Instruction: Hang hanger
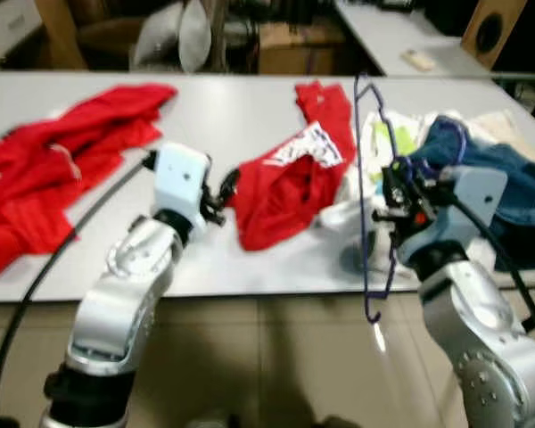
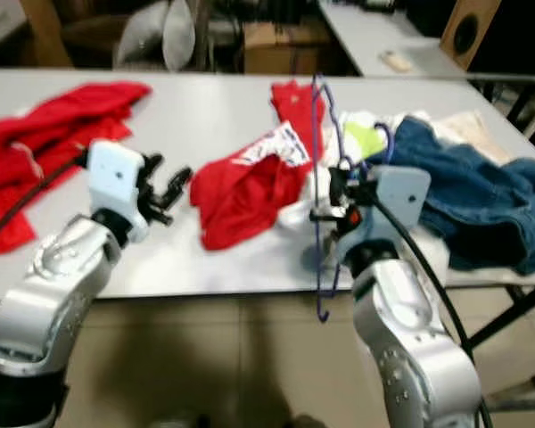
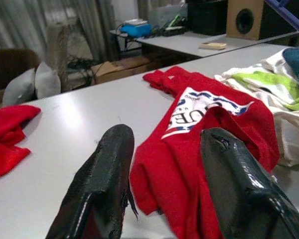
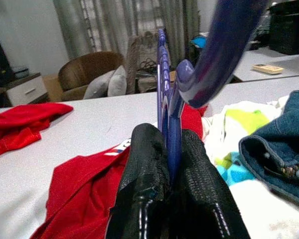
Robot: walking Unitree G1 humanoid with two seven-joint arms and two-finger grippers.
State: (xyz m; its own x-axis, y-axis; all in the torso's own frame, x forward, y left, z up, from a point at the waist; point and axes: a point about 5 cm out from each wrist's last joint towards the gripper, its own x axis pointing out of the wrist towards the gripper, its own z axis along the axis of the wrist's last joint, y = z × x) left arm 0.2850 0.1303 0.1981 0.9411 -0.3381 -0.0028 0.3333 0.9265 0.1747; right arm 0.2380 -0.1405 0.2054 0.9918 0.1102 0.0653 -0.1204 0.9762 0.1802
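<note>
Both head eyes are looking down from above at the grey table [image 1: 250,116], while each wrist camera is peering low and close along its fingers, sharing the red shirt [image 3: 209,129].

I see the left gripper [image 3: 164,184] with fingers spread apart above the grey table [image 3: 79,129], the red printed shirt [image 3: 209,129] lying between them.

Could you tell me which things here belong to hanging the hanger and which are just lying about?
Part of the job:
- blue hanger, held upright
- right tool, shut on it

Lying about on the grey table:
- red printed shirt, before the open left tool
- red garment
- jeans
- white and green cloth
</note>
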